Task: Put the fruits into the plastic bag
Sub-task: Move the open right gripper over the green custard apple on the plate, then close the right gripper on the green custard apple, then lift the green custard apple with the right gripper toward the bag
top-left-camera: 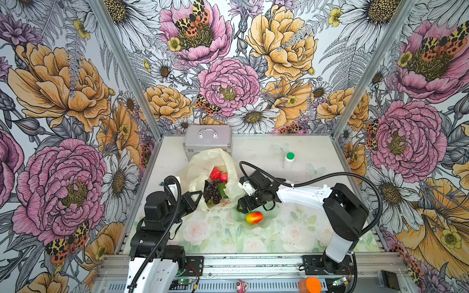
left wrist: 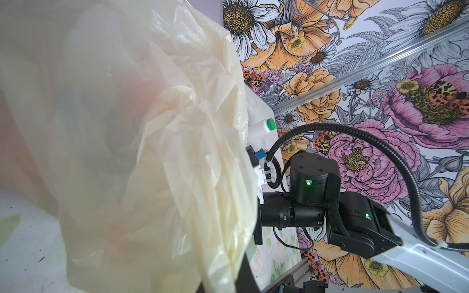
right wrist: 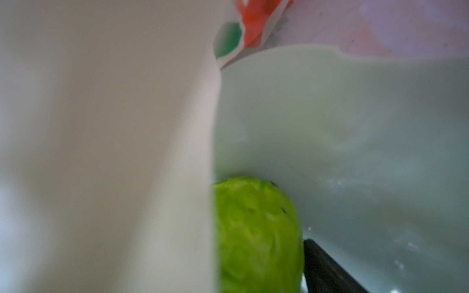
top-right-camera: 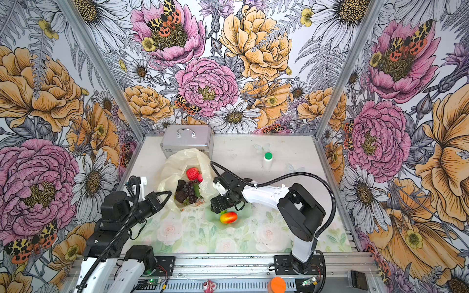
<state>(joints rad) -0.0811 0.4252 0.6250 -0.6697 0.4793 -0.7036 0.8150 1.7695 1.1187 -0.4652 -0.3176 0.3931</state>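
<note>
R gripper (top-left-camera: 244,209) sits low over the dish (top-left-camera: 265,224), at the dish's bag-side rim, w/ the bumpy lime-green ball (right wrist: 256,233) right at its tips. The wrist view shows one dark finger (right wrist: 327,269) just beside the ball, poss. touching. The other finger is hidden behind blurred bag film, so can't tell if the jaws stand apart around the ball or are clamped on it. Judged step: picking the ball off the dish.

L gripper (top-left-camera: 198,196) is pinched together on the rim of the plastic bag (top-left-camera: 203,162), on the side away from the dish. It looks to be lifting the film so the mouth gapes. The bag lies just past the dish's far-left edge, w/ its near flap touching or overlapping the dish rim. Inside are the grape bunch (top-left-camera: 214,191), two red fruits (top-left-camera: 215,173) and some dark pieces.

Key relation: the bag mouth is just beside the R gripper, on the far side of the dish rim, so the carry should be short: lift, clear the flap, drop. The ball is near-round, so there's no real long axis to line up with. The mango (top-left-camera: 254,217) lies mid-dish, long axis along the dish's length. R arm is far nearer both, and L arm is busy w/ the bag. Risk: loose film by the ball could get caught in the pinch.
</note>
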